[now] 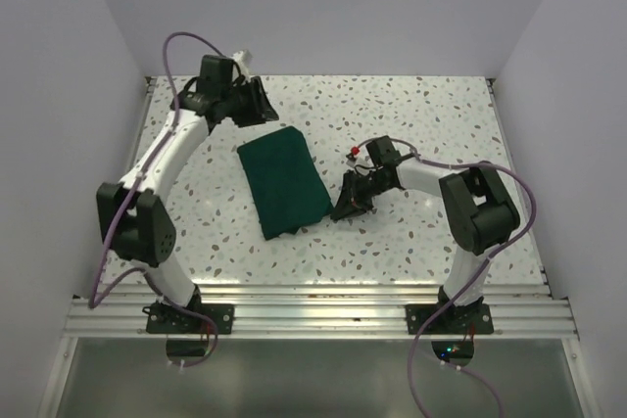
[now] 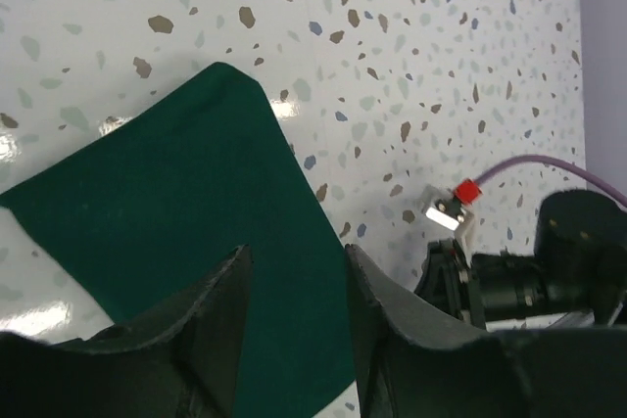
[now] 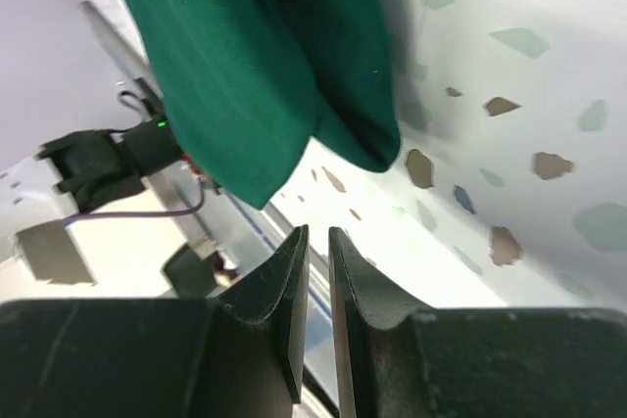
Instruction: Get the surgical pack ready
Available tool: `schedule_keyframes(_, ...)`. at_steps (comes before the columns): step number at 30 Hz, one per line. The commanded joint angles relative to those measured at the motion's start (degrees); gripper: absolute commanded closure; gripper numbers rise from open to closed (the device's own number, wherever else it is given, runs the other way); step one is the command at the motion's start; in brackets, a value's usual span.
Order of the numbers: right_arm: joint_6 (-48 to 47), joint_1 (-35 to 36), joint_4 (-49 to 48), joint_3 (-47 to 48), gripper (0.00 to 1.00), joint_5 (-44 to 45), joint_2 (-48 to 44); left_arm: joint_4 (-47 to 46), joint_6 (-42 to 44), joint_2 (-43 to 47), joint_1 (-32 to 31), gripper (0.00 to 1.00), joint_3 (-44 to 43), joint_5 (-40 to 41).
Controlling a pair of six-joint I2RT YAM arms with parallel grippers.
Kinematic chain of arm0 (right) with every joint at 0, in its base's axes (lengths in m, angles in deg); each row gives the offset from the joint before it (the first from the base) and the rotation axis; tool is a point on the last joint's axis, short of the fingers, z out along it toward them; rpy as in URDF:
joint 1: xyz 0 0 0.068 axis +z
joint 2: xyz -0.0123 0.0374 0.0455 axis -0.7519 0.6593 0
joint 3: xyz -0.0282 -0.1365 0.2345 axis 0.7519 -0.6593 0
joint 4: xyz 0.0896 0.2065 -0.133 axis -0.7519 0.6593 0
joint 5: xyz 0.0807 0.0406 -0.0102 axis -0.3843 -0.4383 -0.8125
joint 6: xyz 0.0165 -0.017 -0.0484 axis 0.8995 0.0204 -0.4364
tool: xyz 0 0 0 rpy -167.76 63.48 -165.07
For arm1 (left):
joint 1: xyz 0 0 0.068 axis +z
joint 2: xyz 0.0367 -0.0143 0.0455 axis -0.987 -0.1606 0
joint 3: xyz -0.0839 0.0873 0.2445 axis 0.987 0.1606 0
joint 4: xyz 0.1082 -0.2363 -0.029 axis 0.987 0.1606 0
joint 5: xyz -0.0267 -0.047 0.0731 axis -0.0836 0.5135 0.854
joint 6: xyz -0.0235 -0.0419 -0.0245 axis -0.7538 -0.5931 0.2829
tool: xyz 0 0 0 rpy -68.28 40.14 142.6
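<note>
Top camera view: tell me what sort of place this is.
Most likely a robot test cell in a lab, not an operating room: a speckled white table boxed in by plain walls, two robot arms bolted to a metal rail at its near edge, and a folded green cloth on it.

Table (image 1: 411, 115): white top, flecked with grey, brown and bluish chips, glossy; bright glare along its near edge. Metal trim strip (image 1: 147, 105) runs along the table's left edge. Aluminium rail (image 1: 313, 315), ribbed, lies across the full width just in front of the table's near edge. Grey panel (image 1: 313, 379) sits below the rail, on the side away from the table. Plain pale walls enclose the table: back wall (image 1: 323, 7), left wall (image 1: 49, 95), right wall (image 1: 578, 95).
</note>
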Motion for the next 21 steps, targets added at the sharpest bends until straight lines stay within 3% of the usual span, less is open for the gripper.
schedule_keyframes(1,-5.72,-0.43,8.25,4.29,0.82,6.84,-2.22,1.37,2.01,13.65,-0.13,0.53,7.18,5.76)
schedule_keyframes(5,-8.53,-0.96,15.97,12.18,0.82,19.12,-0.99,5.06,2.80,23.87,-0.13,0.54,17.80,9.29)
schedule_keyframes(9,-10.82,-0.70,20.21,18.00,0.82,25.47,1.99,7.61,1.66,32.67,-0.13,0.53,25.64,9.47)
schedule_keyframes(14,-11.09,0.18,17.41,21.34,0.82,23.12,8.40,9.11,-1.06,41.55,-0.13,0.50,33.20,8.07)
schedule_keyframes(21,-5.56,6.32,12.93,20.91,0.82,20.13,11.05,11.83,-0.80,43.23,-0.13,0.49,32.78,7.36)
